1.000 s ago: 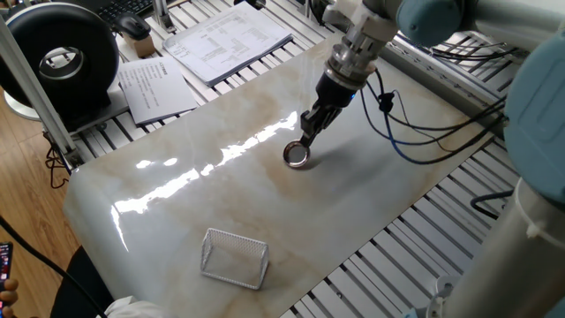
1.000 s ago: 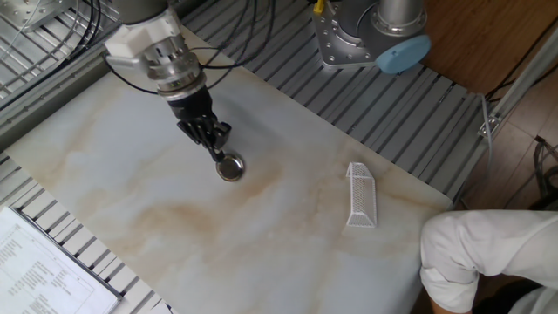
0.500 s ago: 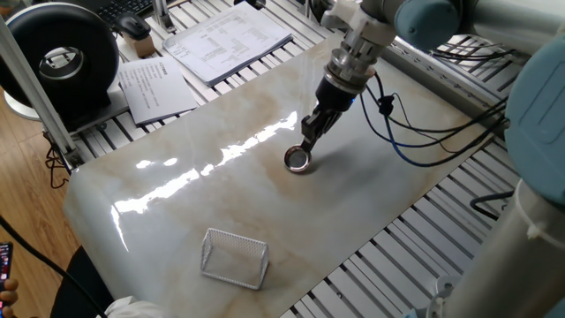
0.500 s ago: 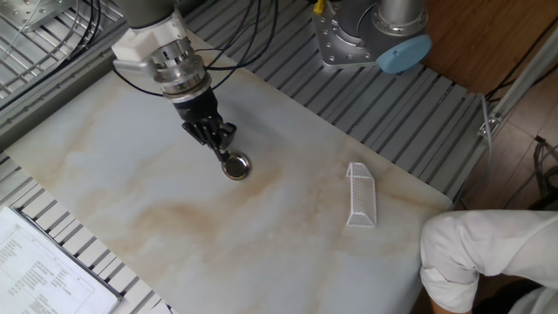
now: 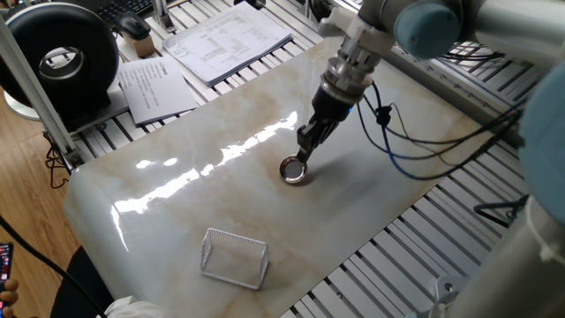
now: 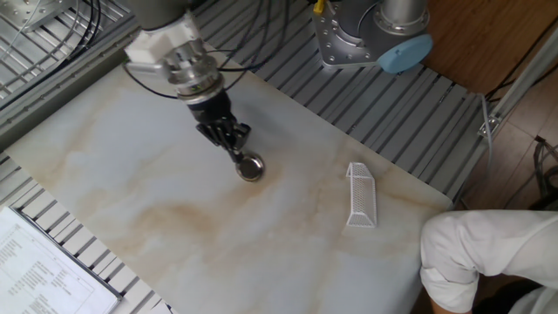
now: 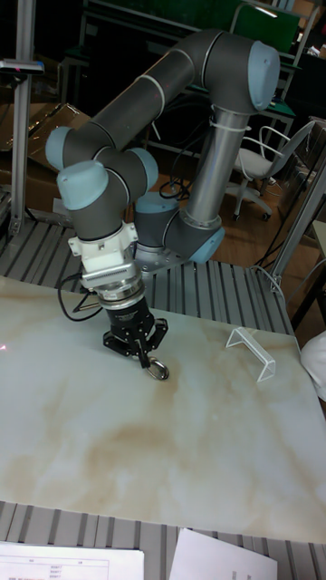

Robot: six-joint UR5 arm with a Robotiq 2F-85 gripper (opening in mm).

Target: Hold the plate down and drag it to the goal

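Hand [image 6: 241, 157] fingers pressed together, tips gripping the plate [image 6: 251, 167] by its rim; wire tray [image 6: 360, 195] sits well apart.

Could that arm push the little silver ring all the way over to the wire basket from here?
Probably yes. The tool is holding the ring by its rim, and only bare marble tabletop lies between it and the basket.

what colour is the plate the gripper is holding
Shiny silver metal: the plate shows best in the other fixed view, at the gripper tip.
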